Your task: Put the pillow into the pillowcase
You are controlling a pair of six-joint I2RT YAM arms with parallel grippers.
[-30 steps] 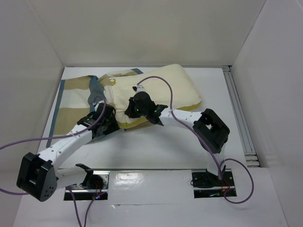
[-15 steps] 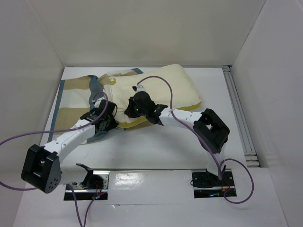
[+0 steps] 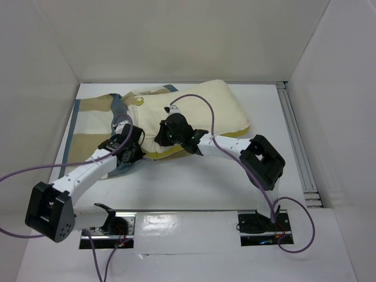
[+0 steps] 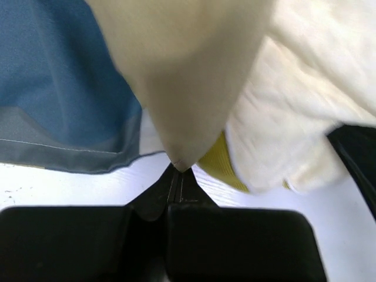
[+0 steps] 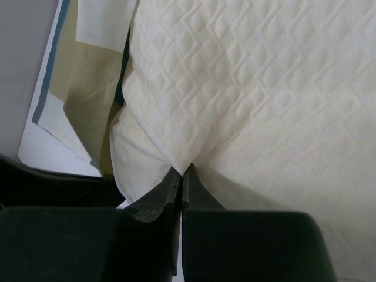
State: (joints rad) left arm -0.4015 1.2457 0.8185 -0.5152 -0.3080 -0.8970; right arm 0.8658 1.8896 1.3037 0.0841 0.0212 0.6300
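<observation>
Pinching pillowcase (image 4: 182,76) cloth at the closed left hand (image 4: 178,172) tips, a pillow (image 5: 270,117) fold at the closed right hand (image 5: 182,174) tips.

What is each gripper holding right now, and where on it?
The left gripper pinches a tan fold of the pillowcase; the right gripper pinches the pillow on its quilted top.

Overhead view: bright, even, diffuse light from above. White table (image 3: 194,182) and walls (image 3: 176,35) near washed out. Soft faint shadows under arms and along near edge of pillow (image 3: 217,111). Glare on shiny mounting plate (image 3: 194,218). Focus sharp; slight wide-angle bend at edges.

Left wrist view: fabric very close, soft, smeared at upper right. Blue pillowcase (image 4: 59,76) shaded. Left gripper (image 4: 179,179) black, no detail.

Right wrist view: quilted weave crisp. Right gripper (image 5: 182,176) underexposed. Left edge dim grey.
</observation>
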